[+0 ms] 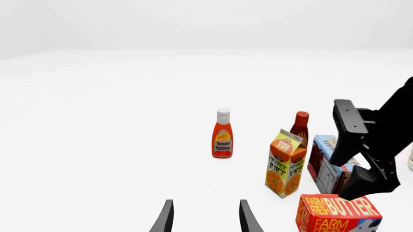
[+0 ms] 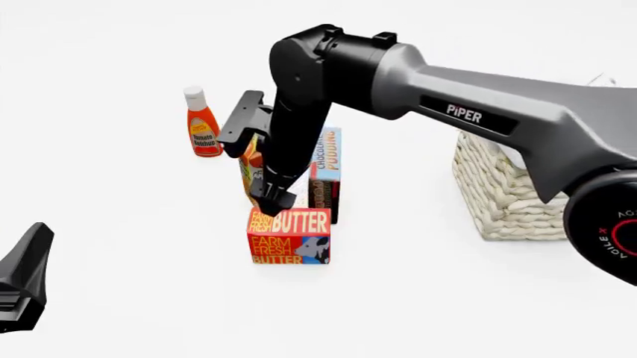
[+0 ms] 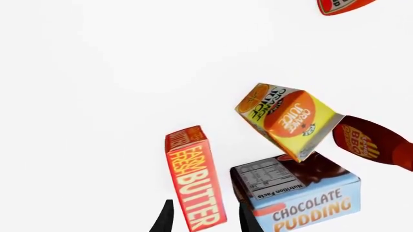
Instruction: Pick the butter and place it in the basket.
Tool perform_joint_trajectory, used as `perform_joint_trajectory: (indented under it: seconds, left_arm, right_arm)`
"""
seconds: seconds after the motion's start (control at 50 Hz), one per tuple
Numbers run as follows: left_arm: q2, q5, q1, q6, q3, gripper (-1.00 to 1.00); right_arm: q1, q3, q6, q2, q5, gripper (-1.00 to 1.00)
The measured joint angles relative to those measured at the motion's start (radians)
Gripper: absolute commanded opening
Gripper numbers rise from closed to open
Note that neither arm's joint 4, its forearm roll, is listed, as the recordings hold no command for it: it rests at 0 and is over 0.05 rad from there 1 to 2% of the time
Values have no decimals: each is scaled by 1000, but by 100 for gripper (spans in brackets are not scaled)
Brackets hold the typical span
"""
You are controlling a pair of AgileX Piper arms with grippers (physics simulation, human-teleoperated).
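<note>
The butter [image 2: 289,237] is a squat red-orange carton standing on the table, also seen in the left wrist view [image 1: 337,213] and the right wrist view [image 3: 193,183]. My right gripper [image 2: 273,200] hangs just over the butter's top, near its left end. Its fingers [image 3: 166,217] are apart, and the carton's narrow top shows between them, so it is open. The basket [image 2: 503,195], cream woven wicker, stands to the right, partly hidden behind the right arm. My left gripper [image 1: 205,218] is open with nothing between its fingers, low at the near left [image 2: 24,277].
Close behind the butter stand an orange juice carton [image 1: 286,164], a chocolate pudding box [image 2: 327,168] and a dark sauce bottle [image 1: 300,126]. A ketchup bottle [image 2: 203,124] stands farther back left.
</note>
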Motion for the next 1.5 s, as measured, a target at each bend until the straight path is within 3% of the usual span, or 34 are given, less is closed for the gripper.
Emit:
perform_joint_trajectory:
  seconds: [1.5]
  left_arm:
    - [0, 0, 0, 0, 0, 100]
  right_arm:
    - [32, -53, 8, 113, 10, 100]
